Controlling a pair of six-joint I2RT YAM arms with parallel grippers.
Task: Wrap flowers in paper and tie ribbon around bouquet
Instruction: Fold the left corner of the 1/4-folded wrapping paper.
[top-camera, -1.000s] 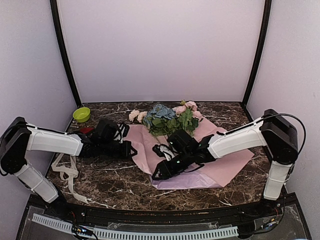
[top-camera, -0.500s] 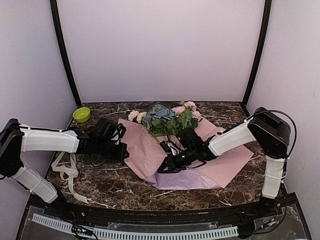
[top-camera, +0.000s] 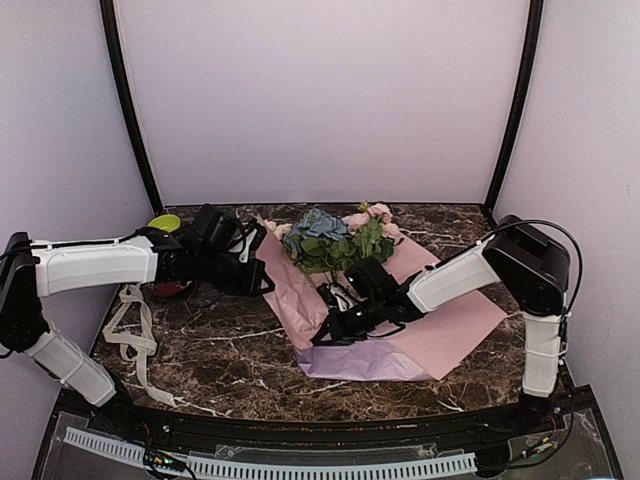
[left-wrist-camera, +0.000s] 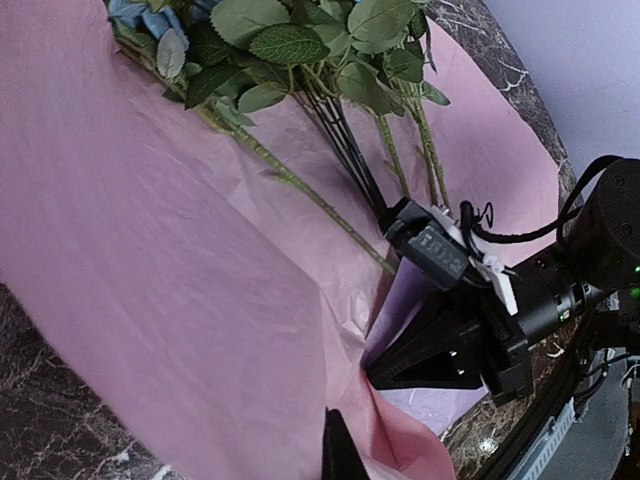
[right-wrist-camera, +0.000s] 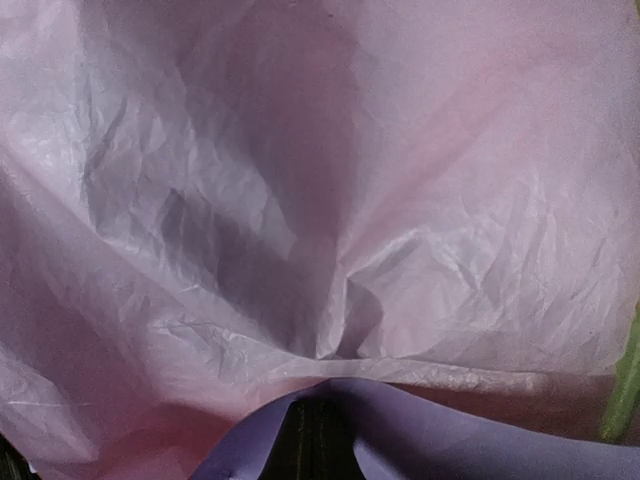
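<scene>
The paper (top-camera: 440, 330) lies pink face up on the marble table, its lilac underside showing along the near fold. The flowers (top-camera: 335, 240) rest on its far part, their stems (left-wrist-camera: 340, 170) running toward the near edge. My left gripper (top-camera: 262, 283) is shut on the paper's left edge and holds it raised as a sloping flap (left-wrist-camera: 150, 250); one dark fingertip (left-wrist-camera: 340, 450) shows. My right gripper (top-camera: 320, 338) is shut on the paper's near fold below the stems, the lilac face (right-wrist-camera: 450, 440) curling round its jaws (right-wrist-camera: 322, 440). The ribbon (top-camera: 130, 335) lies looped at the left, untouched.
A green bowl (top-camera: 163, 222) sits at the back left corner. A red cup (top-camera: 168, 290) is partly hidden under the left arm. Black frame posts stand at the back corners. Bare marble (top-camera: 230, 360) shows between the ribbon and the paper.
The right gripper closed on the paper's near fold. The left gripper lifted the paper's left edge. The paper's left side now stands steeper.
</scene>
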